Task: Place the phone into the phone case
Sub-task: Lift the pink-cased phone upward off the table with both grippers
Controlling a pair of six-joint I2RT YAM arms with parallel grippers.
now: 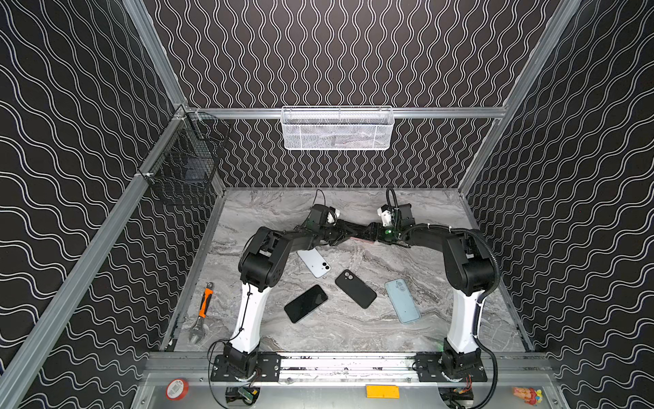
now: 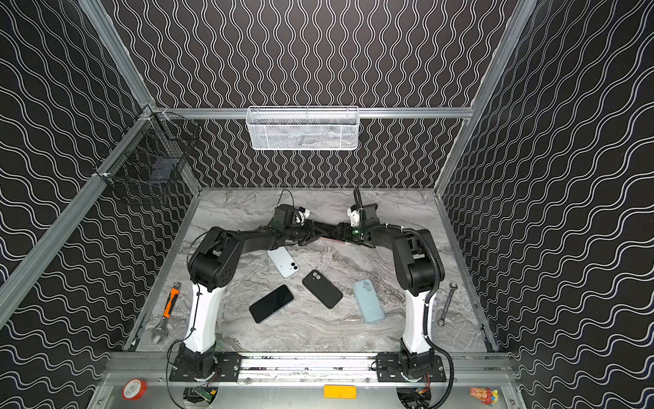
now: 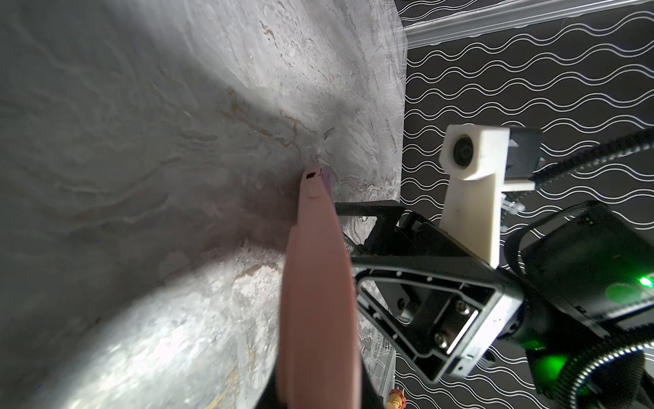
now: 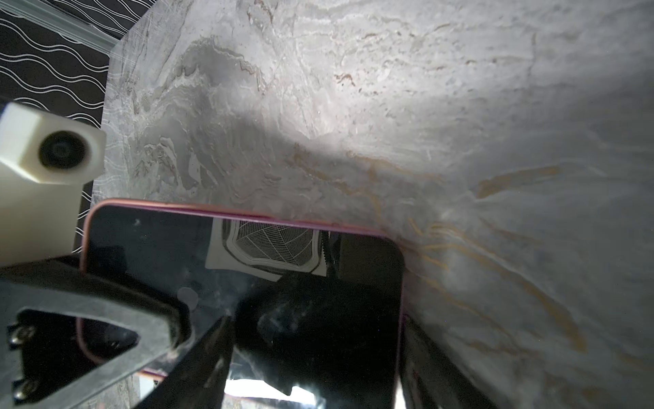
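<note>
A phone (image 4: 148,240) with a dark screen sits inside a pink phone case (image 4: 247,214), whose rim shows along its edges. My left gripper holds it low over the table's far middle, where a sliver of pink (image 1: 362,240) (image 2: 334,240) shows in both top views. My right gripper (image 4: 318,354) is part open at the phone's end, a dark finger before the screen, the other just past the short edge. My left gripper (image 3: 318,387) is shut on the case's thickness; the case (image 3: 315,265) runs edge-on out of its jaws. One left finger (image 4: 106,301) lies on the screen.
On the table nearer the front lie a light phone (image 1: 314,262), a black case (image 1: 355,288), a black phone (image 1: 305,303) and a pale blue case (image 1: 402,301). An orange wrench (image 1: 204,304) lies left, a spanner (image 2: 446,304) right. A white basket (image 1: 337,128) hangs behind.
</note>
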